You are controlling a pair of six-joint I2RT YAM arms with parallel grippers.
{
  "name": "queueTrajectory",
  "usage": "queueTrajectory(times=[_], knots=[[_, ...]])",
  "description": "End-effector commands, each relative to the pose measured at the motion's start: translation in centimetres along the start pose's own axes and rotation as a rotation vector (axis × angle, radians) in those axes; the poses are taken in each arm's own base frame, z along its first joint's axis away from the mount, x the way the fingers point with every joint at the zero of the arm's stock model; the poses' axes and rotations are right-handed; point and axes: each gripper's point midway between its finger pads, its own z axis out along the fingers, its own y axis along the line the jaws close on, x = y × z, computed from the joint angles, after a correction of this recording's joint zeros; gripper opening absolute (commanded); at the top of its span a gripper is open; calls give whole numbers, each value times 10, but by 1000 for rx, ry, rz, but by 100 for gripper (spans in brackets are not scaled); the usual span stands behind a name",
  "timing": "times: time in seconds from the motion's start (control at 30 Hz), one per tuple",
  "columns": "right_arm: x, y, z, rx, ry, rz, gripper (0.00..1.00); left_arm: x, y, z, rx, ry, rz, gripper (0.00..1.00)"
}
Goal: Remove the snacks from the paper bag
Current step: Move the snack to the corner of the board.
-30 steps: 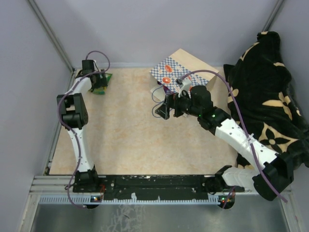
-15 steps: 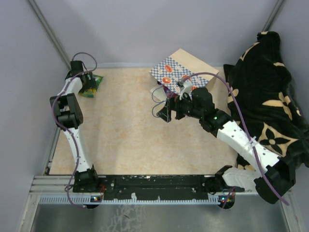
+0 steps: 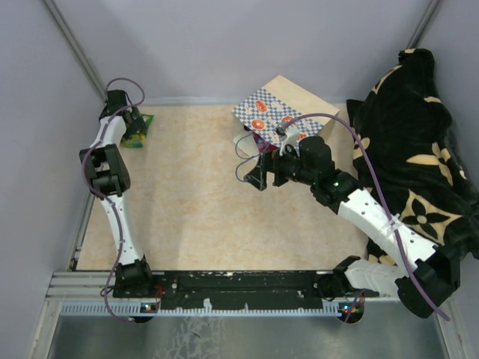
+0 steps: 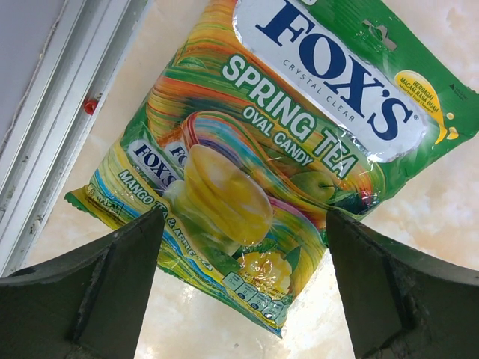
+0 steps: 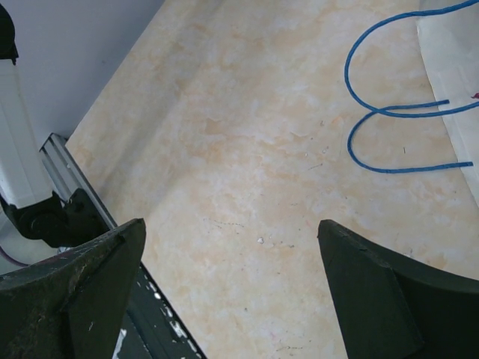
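Note:
A green candy packet (image 4: pixel 284 134) lies flat on the table in the far left corner, next to the metal rail; it also shows in the top view (image 3: pixel 141 128). My left gripper (image 4: pixel 243 299) (image 3: pixel 124 122) is open, its fingers either side of the packet's near corner without pinching it. The paper bag (image 3: pixel 292 97) lies on its side at the far middle, with a purple packet (image 3: pixel 259 139) showing in its mouth. My right gripper (image 3: pixel 259 173) (image 5: pixel 232 292) is open and empty over bare table, just in front of the bag's blue cord handles (image 5: pixel 389 112).
A black-and-tan blanket (image 3: pixel 419 149) is heaped along the right side. A metal rail (image 4: pixel 67 90) and grey wall bound the left edge. The left arm's base (image 5: pixel 45 217) stands at the table's near edge.
My left gripper has moved left into the far corner with the green packet, which now lies on the table there. My right gripper has edged slightly toward the near edge.

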Motion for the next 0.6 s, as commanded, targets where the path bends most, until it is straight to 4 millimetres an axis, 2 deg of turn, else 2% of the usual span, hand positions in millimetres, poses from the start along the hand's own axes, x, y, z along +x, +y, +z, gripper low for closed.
queueTrajectory(times=[0.0, 0.17, 0.33, 0.47, 0.57], knots=[[-11, 4, -8, -15, -49, -38, 99, 9, -2, 15, 7, 34, -82, 95], [-8, 1, -7, -6, -42, -40, 99, 2, -18, 20, 74, 20, -134, 100], [-6, -1, -3, -4, -33, -38, 99, -18, -33, 12, 149, -32, -148, 100], [-7, -3, -1, -1, -38, -38, 99, -36, -40, -7, 207, -77, -113, 100], [-7, -5, 2, 4, -39, -34, 99, -47, -51, -31, 272, -127, -71, 100]])
